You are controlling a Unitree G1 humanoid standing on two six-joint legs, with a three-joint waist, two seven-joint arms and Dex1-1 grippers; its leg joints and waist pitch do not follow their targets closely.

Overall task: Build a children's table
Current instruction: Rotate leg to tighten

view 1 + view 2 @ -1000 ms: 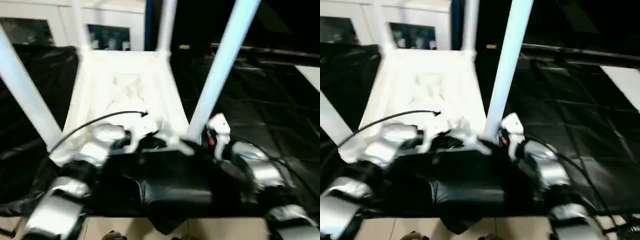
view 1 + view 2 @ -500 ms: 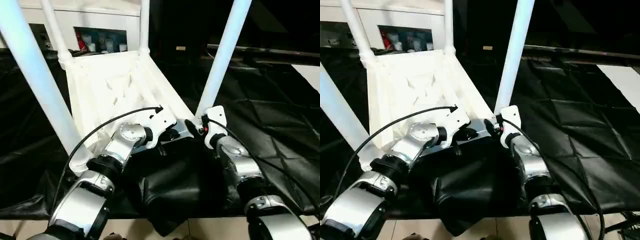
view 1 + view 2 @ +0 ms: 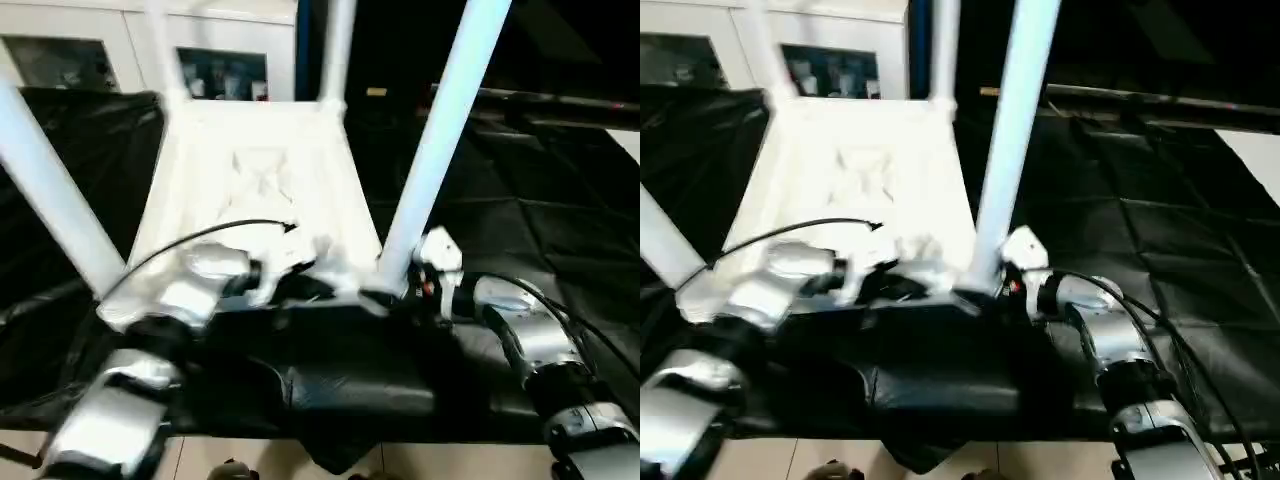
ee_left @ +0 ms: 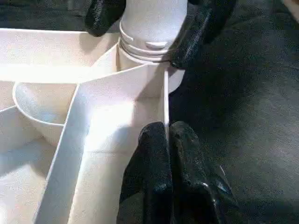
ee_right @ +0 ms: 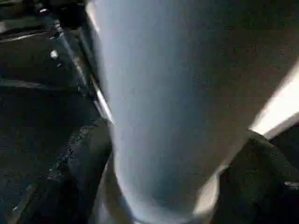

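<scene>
Pinching the tabletop [image 4: 107,116] rim with my left jaws [image 4: 167,135], I clamp my right jaws [image 4: 154,28] round the leg [image 3: 440,130] at its socket.

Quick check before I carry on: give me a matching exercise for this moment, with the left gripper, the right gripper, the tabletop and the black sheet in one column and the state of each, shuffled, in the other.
Things:
1. left gripper
2. right gripper
3. tabletop
4. black sheet

States:
A. lies ribbed side up, with legs standing in its corner sockets
B. clamped around the base of the near right leg
C. spread under the work
D. pinched on the thin edge wall of the tabletop by that corner socket

Pairs: 1-D, 2-B, 3-A, 4-C
</scene>
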